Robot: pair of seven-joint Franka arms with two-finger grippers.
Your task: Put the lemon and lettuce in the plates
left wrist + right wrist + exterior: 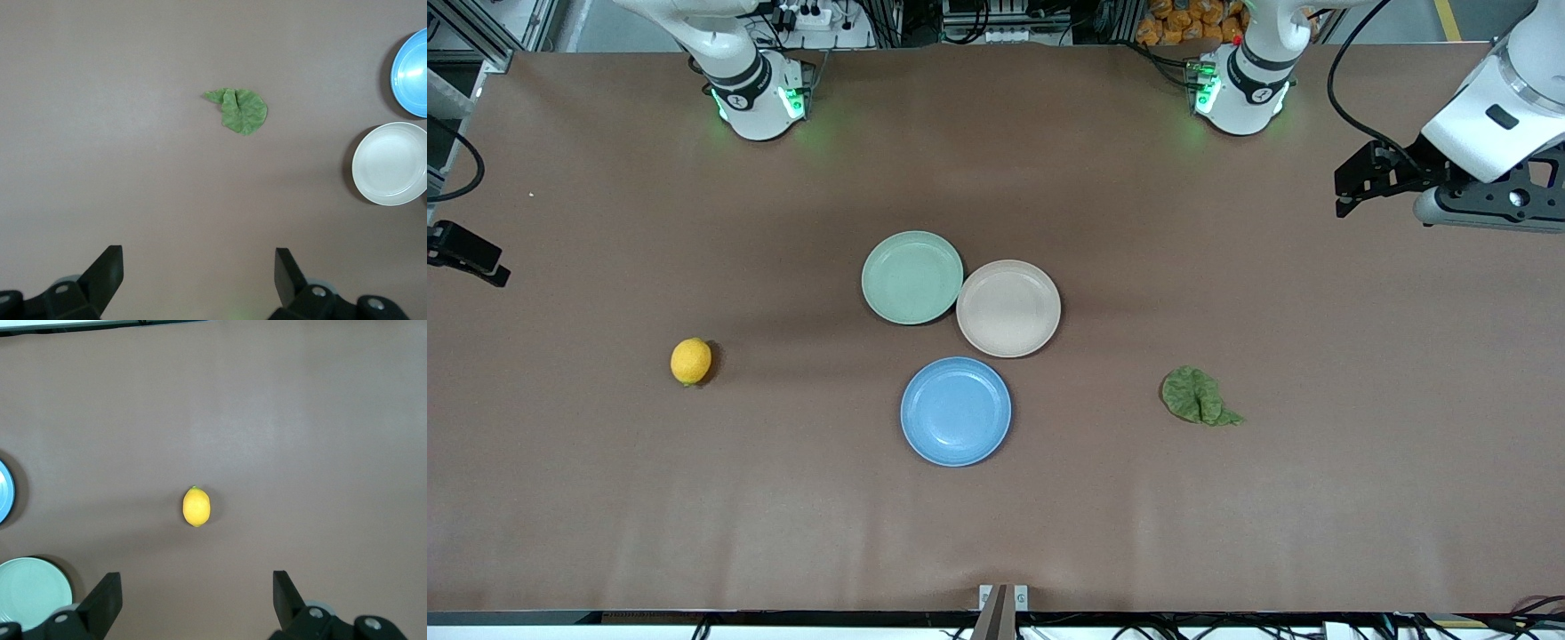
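Note:
The yellow lemon (691, 361) (196, 507) lies on the brown table toward the right arm's end. The green wrinkly lettuce (1199, 396) (240, 111) lies toward the left arm's end. Between them sit the light blue plate (956, 411) (413, 73) and, farther from the front camera, the beige-pink plate (1008, 308) (390, 163); both hold nothing. My left gripper (1347, 191) (199, 267) hangs open and empty above the table at its own end, well apart from the lettuce. My right gripper (480, 262) (197, 587) hangs open and empty high over its end, the lemon on the table past its fingertips.
A mint-green plate (912, 276) (30, 593) touches the beige-pink plate on the side toward the right arm. The arm bases (760, 98) (1240, 93) stand along the table edge farthest from the front camera.

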